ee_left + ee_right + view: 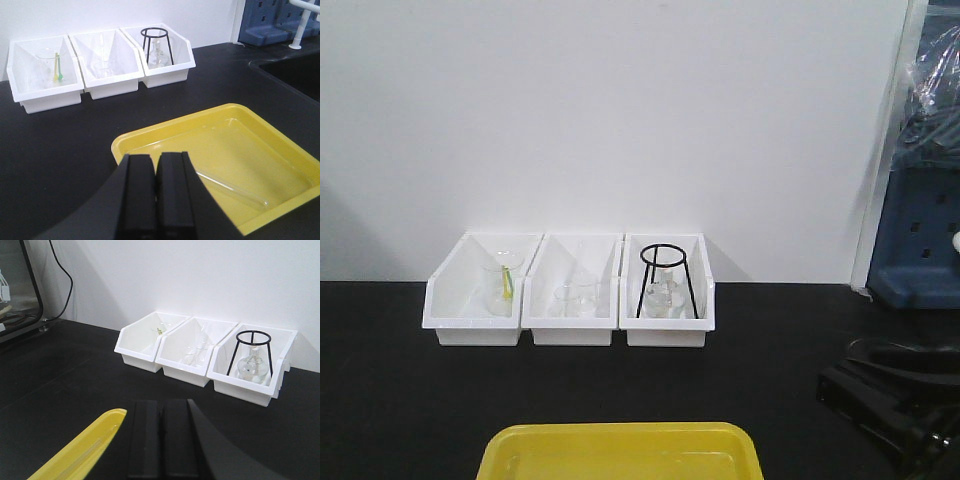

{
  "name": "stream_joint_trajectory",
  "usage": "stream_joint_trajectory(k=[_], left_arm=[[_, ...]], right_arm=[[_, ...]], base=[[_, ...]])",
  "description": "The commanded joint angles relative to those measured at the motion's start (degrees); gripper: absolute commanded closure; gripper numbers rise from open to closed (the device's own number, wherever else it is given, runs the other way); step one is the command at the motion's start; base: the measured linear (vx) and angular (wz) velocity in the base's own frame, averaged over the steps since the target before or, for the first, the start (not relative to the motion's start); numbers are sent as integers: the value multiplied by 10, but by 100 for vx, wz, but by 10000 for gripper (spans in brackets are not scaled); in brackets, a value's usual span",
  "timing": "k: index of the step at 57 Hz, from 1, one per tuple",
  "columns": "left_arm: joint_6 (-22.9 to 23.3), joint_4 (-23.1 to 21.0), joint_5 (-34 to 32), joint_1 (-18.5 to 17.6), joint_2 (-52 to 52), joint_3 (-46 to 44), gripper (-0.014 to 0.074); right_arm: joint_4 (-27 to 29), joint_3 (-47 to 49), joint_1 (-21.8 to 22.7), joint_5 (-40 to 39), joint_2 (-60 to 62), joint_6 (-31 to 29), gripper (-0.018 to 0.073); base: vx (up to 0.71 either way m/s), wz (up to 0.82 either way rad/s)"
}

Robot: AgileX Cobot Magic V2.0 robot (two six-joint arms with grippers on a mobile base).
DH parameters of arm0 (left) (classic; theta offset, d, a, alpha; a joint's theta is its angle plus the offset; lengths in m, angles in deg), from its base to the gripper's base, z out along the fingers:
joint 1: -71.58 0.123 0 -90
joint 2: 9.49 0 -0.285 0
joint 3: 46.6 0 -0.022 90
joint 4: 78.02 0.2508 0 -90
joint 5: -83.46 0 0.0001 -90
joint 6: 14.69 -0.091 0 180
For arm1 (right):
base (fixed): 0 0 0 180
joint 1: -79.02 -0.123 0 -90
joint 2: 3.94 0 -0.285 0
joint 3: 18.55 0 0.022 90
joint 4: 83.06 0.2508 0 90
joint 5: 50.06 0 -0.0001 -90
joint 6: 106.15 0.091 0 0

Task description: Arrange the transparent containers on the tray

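Observation:
The yellow tray (pixel 620 434) lies at the near edge of the black table. In the left wrist view one clear test tube (pixel 235 189) lies flat on the tray (pixel 215 147), near its front right. I cannot make out a second tube. My left gripper (pixel 156 160) hangs over the tray's near left corner, fingers pressed together, nothing between them. My right gripper (pixel 162 405) is shut and empty too, just right of the tray's edge (pixel 100 427). A faint streak along that edge may be glass; I cannot tell.
Three white bins stand by the back wall: the left bin (pixel 480 300) holds a beaker, the middle bin (pixel 572 300) small glassware, the right bin (pixel 667 295) a black tripod stand over a flask. A sink recess (pixel 295 75) and a blue rack (pixel 920 250) are at right.

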Motion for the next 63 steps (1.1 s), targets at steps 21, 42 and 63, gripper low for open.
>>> stream_joint_trajectory(k=[21, 42, 63], left_arm=[[0, -6, -40, -3, 4, -14, 605], [-6, 59, -54, 104, -26, 36, 605], [-3, 52, -213, 216, -246, 327, 604]], right_arm=[[-17, 16, 3, 15, 5, -7, 572], [-17, 16, 3, 15, 5, -7, 572], [-17, 16, 3, 15, 5, -8, 572]], base=[[0, 0], [0, 0], [0, 0]])
